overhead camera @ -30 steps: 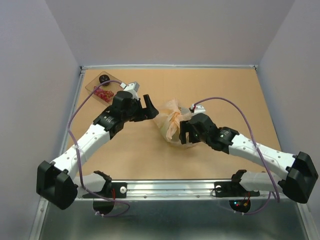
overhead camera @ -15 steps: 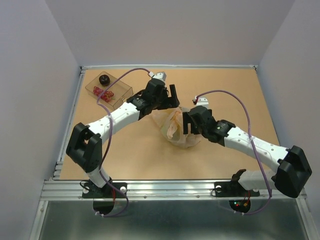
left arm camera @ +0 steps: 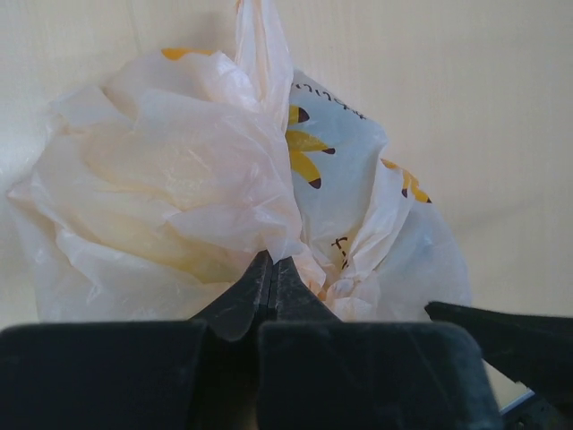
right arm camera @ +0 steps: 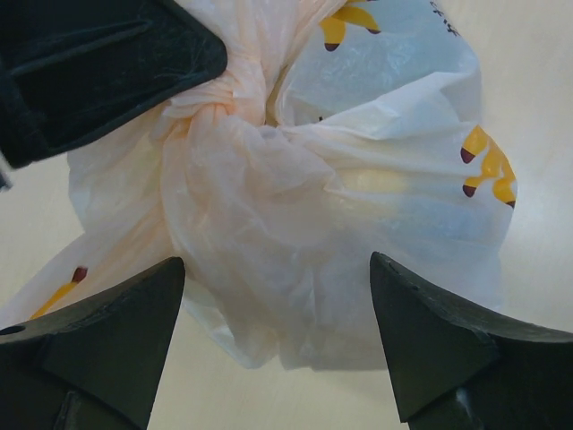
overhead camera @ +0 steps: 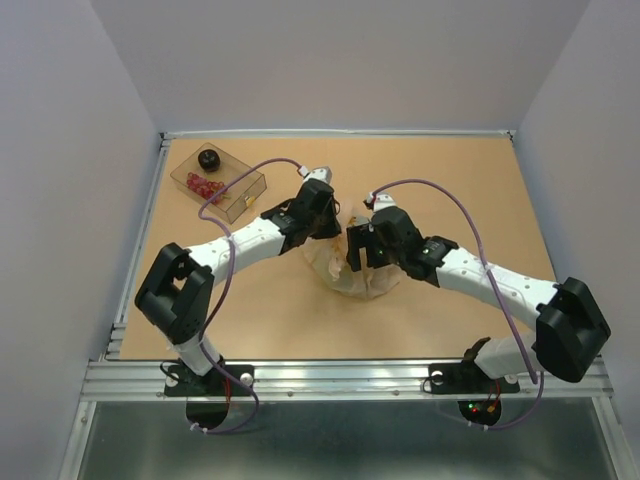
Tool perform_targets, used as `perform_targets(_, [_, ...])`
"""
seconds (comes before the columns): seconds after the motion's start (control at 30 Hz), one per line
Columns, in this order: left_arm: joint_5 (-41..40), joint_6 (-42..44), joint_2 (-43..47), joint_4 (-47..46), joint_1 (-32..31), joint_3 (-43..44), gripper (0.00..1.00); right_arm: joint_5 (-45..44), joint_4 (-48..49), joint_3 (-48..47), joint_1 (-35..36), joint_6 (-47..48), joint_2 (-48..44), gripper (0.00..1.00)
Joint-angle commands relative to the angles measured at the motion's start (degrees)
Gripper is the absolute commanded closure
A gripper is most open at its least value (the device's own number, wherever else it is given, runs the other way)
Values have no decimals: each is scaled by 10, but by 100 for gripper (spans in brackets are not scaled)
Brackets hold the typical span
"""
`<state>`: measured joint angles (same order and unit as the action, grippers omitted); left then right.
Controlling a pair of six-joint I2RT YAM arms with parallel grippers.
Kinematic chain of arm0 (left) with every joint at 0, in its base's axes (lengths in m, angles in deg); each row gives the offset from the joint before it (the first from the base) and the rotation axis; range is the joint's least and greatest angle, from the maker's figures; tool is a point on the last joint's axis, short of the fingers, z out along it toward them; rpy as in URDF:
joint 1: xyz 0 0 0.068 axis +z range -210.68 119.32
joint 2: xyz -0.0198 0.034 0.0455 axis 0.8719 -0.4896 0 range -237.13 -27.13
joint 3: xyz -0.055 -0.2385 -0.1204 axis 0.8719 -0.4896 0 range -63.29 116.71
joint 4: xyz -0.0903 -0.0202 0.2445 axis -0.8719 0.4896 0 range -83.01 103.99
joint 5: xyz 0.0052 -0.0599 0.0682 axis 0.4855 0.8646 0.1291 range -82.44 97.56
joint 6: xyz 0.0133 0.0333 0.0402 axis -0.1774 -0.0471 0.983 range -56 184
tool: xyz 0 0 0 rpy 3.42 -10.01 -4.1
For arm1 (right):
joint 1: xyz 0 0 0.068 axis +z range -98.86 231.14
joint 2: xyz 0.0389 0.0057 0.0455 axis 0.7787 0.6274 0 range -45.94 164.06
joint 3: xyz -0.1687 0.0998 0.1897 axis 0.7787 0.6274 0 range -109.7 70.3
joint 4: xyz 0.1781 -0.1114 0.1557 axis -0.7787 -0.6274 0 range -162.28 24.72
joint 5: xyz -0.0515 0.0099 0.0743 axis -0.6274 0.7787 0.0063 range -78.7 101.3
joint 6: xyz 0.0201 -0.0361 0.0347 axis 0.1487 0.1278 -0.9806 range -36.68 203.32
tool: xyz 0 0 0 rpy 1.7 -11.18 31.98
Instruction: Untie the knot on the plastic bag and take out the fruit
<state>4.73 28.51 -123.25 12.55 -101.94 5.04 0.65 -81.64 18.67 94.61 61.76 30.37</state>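
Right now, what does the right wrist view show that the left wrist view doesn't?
Only the right wrist view: the knot face-on, still tied, and the right gripper open, its fingers spread either side of the bag.
Only the left wrist view: the left gripper shut, tips pinching plastic at the knot, and a loose strip of plastic sticking up.
Both: the bag with its yellow print, the table under it, and part of the other arm's gripper.

A tan worktop (overhead camera: 455,180) sat boxed in by pale-grey walls (overhead camera: 340,60) along its left, far and right edges, with a silver metal rail (overhead camera: 340,376) running along its near edge under even light.
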Motion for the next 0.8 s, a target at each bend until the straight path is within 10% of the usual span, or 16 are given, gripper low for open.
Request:
perform_targets(0.0, [12, 9, 77, -73, -1, -51, 100, 43, 64, -43, -3, 21, 18, 12])
perform_targets(0.13, [25, 21, 116, -108, -1, -108, 100, 74, 86, -58, -3, 28, 46, 23])
perform_targets(0.17, [20, 23, 123, -112, -1, -116, 100, 71, 87, -62, -3, 32, 50, 33])
perform_targets(0.2, [11, 25, 137, -113, 0, -123, 100, 69, 88, -64, -3, 32, 54, 69])
perform_targets(0.3, [-10, 17, 157, -113, 35, -145, 100, 50, 88, -52, -3, 30, 45, 99])
perform_targets(0.77, [125, -39, 113, -139, 272, -17, 100, -146, 69, 181, -4, -117, -258, 100])
